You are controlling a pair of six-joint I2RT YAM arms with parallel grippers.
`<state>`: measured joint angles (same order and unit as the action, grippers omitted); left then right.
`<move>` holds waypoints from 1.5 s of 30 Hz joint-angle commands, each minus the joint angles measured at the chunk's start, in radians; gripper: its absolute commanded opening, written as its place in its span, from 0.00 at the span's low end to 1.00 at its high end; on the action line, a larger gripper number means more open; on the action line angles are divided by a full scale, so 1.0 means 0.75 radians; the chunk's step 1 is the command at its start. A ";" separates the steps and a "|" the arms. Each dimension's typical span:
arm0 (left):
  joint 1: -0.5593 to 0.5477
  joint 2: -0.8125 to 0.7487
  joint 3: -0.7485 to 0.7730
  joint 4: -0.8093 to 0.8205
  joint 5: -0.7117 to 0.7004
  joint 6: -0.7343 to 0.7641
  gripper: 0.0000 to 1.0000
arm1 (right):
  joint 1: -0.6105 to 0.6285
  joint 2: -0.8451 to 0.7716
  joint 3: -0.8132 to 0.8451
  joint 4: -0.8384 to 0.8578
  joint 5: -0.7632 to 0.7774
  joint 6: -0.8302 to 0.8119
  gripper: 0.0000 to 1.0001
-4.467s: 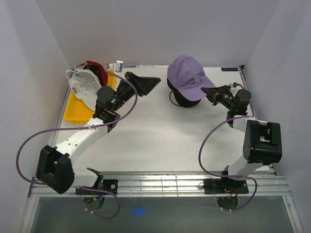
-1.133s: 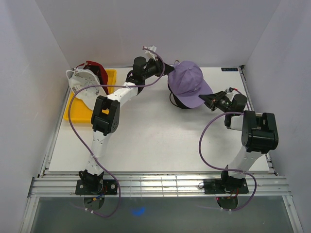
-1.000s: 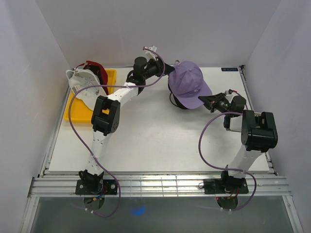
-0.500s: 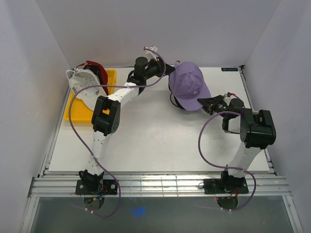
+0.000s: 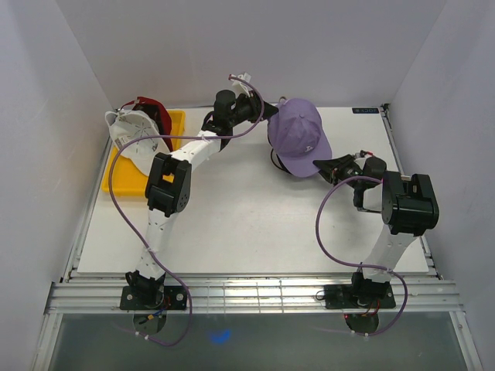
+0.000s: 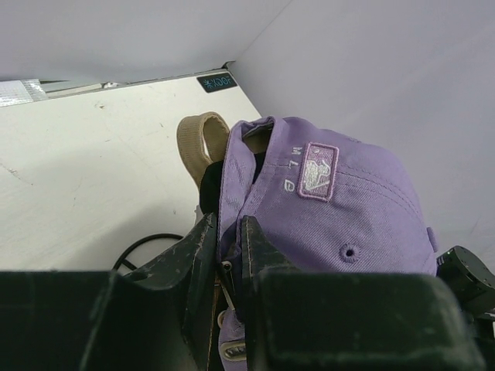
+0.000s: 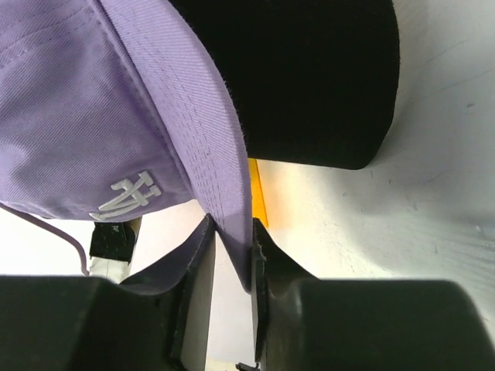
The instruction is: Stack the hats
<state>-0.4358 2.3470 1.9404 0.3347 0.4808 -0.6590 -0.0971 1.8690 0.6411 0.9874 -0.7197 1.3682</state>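
The lavender cap (image 5: 299,133) sits over a black object (image 5: 279,161) at the back middle of the table. My left gripper (image 5: 265,114) is shut on the lavender cap's rear edge near its tan strap (image 6: 196,141), as the left wrist view (image 6: 226,249) shows. My right gripper (image 5: 321,165) is shut on the lavender brim (image 7: 203,116), pinched between the jaws (image 7: 232,249). The black object (image 7: 302,77) lies beneath the brim. The white cap (image 5: 130,137) and dark red cap (image 5: 152,113) lie at the back left on the yellow tray.
The yellow tray (image 5: 176,122) stands at the back left against the wall. White walls close the back and both sides. A black cable (image 6: 143,244) lies on the table below the left gripper. Purple arm cables loop over the table.
Since 4.5 s ago my left arm reached across and closed on the lavender cap's rear. In the last second the cap turned, its brim swinging toward the near side, with my right gripper following leftward.
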 commanded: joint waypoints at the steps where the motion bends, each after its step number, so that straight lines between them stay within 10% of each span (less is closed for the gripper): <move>1: 0.004 -0.037 -0.008 -0.174 -0.046 0.050 0.00 | -0.008 0.069 -0.022 -0.233 0.037 -0.055 0.21; 21: 0.004 -0.078 -0.049 -0.185 -0.060 0.052 0.00 | -0.008 0.120 0.108 -0.678 0.129 -0.272 0.19; 37: 0.004 -0.090 -0.045 -0.187 -0.048 0.050 0.00 | -0.008 0.058 0.197 -0.789 0.121 -0.313 0.63; 45: 0.008 -0.135 -0.043 -0.205 -0.079 0.085 0.40 | -0.008 0.022 0.197 -0.785 0.090 -0.313 0.63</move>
<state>-0.4366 2.3154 1.9282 0.2764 0.4492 -0.6331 -0.1028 1.9083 0.7887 0.4553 -0.6731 1.1687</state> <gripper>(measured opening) 0.367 0.629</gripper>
